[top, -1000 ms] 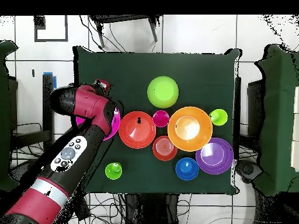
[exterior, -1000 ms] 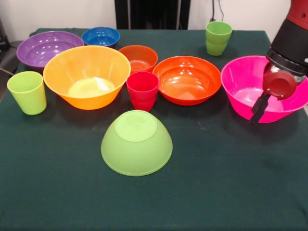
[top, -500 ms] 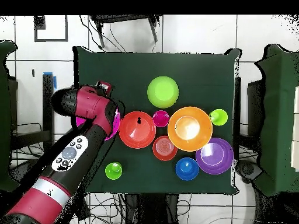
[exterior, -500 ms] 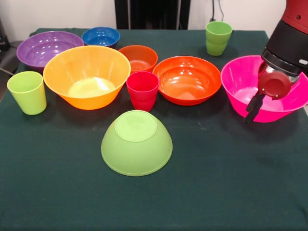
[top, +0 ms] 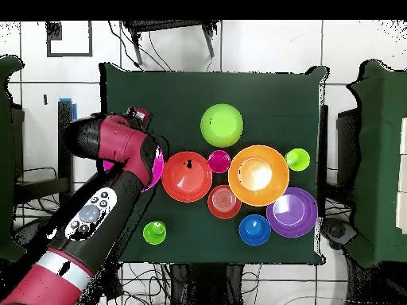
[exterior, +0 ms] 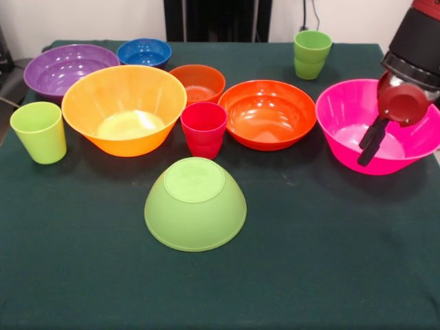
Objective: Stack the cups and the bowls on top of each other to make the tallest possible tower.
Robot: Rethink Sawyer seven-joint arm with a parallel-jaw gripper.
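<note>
The gripper hangs over the big pink bowl at the table's edge, dark fingers down by its near rim, though whether they're open or closed can't be made out. Nothing is stacked: the lime green bowl sits rim-down alone up front, with the medium orange bowl beside the pink one

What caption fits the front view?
Sawyer gripper at the pink bowl; lime bowl rim-down in front, nothing stacked yet.
</note>
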